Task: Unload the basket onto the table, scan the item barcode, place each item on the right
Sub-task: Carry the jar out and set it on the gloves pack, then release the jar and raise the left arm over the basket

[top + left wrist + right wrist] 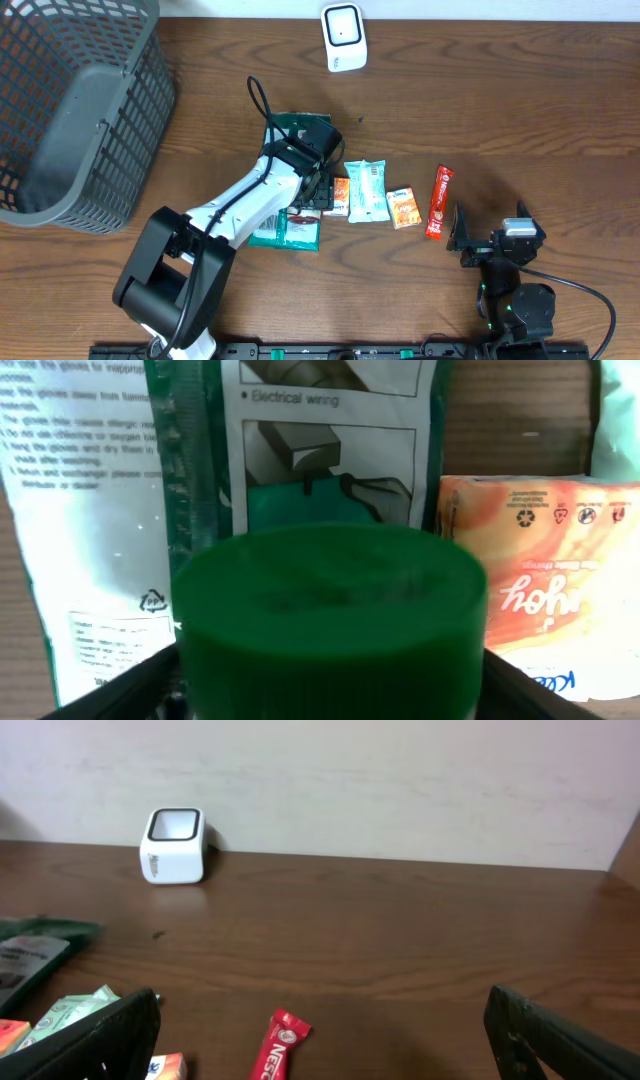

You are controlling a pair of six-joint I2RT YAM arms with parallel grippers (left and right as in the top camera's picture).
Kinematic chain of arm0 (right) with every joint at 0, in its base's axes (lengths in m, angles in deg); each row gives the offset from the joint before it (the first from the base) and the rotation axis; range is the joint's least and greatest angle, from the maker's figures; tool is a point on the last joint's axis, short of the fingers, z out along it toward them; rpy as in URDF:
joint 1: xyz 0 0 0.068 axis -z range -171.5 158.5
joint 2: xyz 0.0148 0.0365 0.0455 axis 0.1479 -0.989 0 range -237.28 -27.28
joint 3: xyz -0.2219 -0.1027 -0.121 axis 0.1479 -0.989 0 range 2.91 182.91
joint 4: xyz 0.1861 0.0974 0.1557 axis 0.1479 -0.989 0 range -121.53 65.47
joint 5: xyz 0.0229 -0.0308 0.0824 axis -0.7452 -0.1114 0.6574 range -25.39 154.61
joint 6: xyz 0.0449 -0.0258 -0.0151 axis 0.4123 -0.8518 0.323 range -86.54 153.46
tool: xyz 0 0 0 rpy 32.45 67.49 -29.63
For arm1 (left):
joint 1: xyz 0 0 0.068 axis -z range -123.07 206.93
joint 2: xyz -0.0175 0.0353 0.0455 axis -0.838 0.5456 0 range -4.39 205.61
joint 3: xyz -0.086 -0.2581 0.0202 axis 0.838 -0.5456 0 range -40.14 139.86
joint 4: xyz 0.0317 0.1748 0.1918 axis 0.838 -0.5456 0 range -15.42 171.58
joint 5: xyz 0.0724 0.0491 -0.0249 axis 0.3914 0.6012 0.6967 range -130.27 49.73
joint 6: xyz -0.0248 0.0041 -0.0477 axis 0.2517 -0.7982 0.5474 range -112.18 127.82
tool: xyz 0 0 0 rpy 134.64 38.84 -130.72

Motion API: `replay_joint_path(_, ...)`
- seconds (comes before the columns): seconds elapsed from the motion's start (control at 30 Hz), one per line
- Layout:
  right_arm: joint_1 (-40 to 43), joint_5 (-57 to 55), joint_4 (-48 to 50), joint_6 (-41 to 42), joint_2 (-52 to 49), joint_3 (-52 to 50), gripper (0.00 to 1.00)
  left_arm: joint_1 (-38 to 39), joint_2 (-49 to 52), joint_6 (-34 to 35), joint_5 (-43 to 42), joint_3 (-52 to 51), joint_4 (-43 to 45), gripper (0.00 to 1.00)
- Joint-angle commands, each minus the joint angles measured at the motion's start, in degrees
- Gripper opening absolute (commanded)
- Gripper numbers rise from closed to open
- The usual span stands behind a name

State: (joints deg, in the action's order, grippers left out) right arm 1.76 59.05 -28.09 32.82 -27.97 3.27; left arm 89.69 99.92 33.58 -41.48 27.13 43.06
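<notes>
Left arm [240, 205] stretched forward over packets [366, 190] mid-counter [500, 100]. Left fingers [520, 695] flank green cap [330, 620], which fills gap; gripped or loose, cannot tell. Right arm [515, 290] folded at near edge, right fingers [90, 1040] wide, empty. Scanner [343, 38] at far edge.

The left arm [245, 200] is stretching forward and to the right, with the left gripper [318, 188] pointing down; whether its jaws are gripping is not clear. The right arm [520, 300] is sitting folded, the right gripper [460, 240] holding its jaws wide apart.

The table [520, 120] is grained wood, the basket [145, 95] grey plastic mesh, the scanner [343, 37] glossy white plastic.
</notes>
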Motion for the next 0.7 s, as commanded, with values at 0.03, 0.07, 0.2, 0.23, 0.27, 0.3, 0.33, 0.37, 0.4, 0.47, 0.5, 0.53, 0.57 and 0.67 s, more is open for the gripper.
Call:
replay_joint_path(0.03, 0.3, 0.1, -0.2, -0.3, 0.3, 0.0, 0.99, 0.1, -0.3, 0.3, 0.2, 0.5, -0.1, 0.85)
replay_joint_path(0.07, 0.3, 0.1, -0.2, -0.3, 0.3, 0.0, 0.99, 0.1, -0.4, 0.3, 0.2, 0.5, -0.1, 0.87)
replay_joint_path(0.2, 0.3, 0.1, -0.2, -0.3, 0.3, 0.0, 0.99, 0.1, -0.8, 0.3, 0.2, 1.0, -0.1, 0.90)
replay_joint_path(0.23, 0.3, 0.1, -0.2, -0.3, 0.3, 0.0, 0.99, 0.1, -1.0, 0.3, 0.2, 1.2, -0.1, 0.90)
replay_joint_path(0.27, 0.3, 0.1, -0.2, -0.3, 0.3, 0.0, 0.99, 0.1, -1.5, 0.3, 0.2, 1.6, -0.1, 0.90)
replay_joint_path(0.3, 0.3, 0.1, -0.2, -0.3, 0.3, 0.0, 0.99, 0.1, -1.9, 0.3, 0.2, 1.9, -0.1, 0.91)
replay_joint_path(0.33, 0.3, 0.1, -0.2, -0.3, 0.3, 0.0, 0.99, 0.1, -2.4, 0.3, 0.2, 2.1, -0.1, 0.91)
replay_joint_path(0.37, 0.3, 0.1, -0.2, -0.3, 0.3, 0.0, 0.99, 0.1, -3.2, 0.3, 0.1, 2.4, 0.0, 0.91)
replay_joint_path(0.4, 0.3, 0.1, -0.2, -0.3, 0.3, 0.0, 0.99, 0.1, -3.9, 0.3, 0.2, 2.5, 0.1, 0.91)
replay_joint_path(0.47, 0.3, 0.1, -0.2, -0.3, 0.3, 0.0, 0.99, 0.1, -5.5, 0.3, 0.2, 2.6, 0.1, 0.91)
replay_joint_path(0.5, 0.3, 0.1, -0.2, -0.3, 0.3, 0.0, 0.99, 0.1, -6.4, 0.3, 0.2, 2.6, 0.1, 0.91)
replay_joint_path(0.53, 0.3, 0.1, -0.2, -0.3, 0.3, 0.0, 0.99, 0.1, -7.4, 0.3, 0.2, 2.6, 0.1, 0.91)
replay_joint_path(0.57, 0.3, 0.1, -0.2, -0.3, 0.3, 0.0, 0.99, 0.1, -8.0, 0.3, 0.2, 2.6, 0.1, 0.91)
replay_joint_path(0.67, 0.3, 0.1, -0.2, -0.3, 0.3, 0.0, 0.99, 0.1, -10.5, 0.3, 0.2, 2.6, 0.3, 0.91)
